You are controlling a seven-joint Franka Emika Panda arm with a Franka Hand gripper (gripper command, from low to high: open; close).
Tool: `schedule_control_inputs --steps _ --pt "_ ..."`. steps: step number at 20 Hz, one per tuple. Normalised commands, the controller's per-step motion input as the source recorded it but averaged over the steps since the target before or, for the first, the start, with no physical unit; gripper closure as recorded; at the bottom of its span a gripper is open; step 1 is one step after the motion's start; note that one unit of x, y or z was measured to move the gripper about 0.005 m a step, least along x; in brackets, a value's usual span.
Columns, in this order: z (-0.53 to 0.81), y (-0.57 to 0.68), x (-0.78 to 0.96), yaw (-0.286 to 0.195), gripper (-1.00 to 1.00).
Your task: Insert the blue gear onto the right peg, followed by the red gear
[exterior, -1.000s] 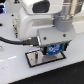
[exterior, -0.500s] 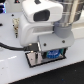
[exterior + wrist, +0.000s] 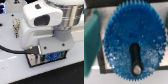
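The blue gear fills the wrist view, its toothed rim clear all round. A dark pin, the right peg, stands up through its centre hole. In the exterior view the blue gear shows as a blue patch right under the white hand, just above the black-rimmed plate. My gripper is mostly hidden by the hand and the gear, but a green finger shows in the wrist view. The gear has travelled with the hand, so the gripper is shut on it. The red gear is out of view.
A green finger of my gripper is beside the blue gear in the wrist view. A black cable runs from the exterior view's left to the hand. The white arm body hides much of the table behind it.
The arm has come down, carrying the blue gear with it until it sits low over the plate.
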Motion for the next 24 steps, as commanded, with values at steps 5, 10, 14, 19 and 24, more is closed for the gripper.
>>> schedule_control_inputs --steps 5,10,14,19,24 --pt "0.49 0.15 -0.19 0.000 -1.00" --pt "0.36 0.16 -0.44 0.000 -1.00" --pt "0.20 0.27 -0.55 0.000 -1.00" --pt "0.04 0.19 -0.71 0.000 -1.00" --pt "-0.02 0.12 -0.69 0.000 -1.00"
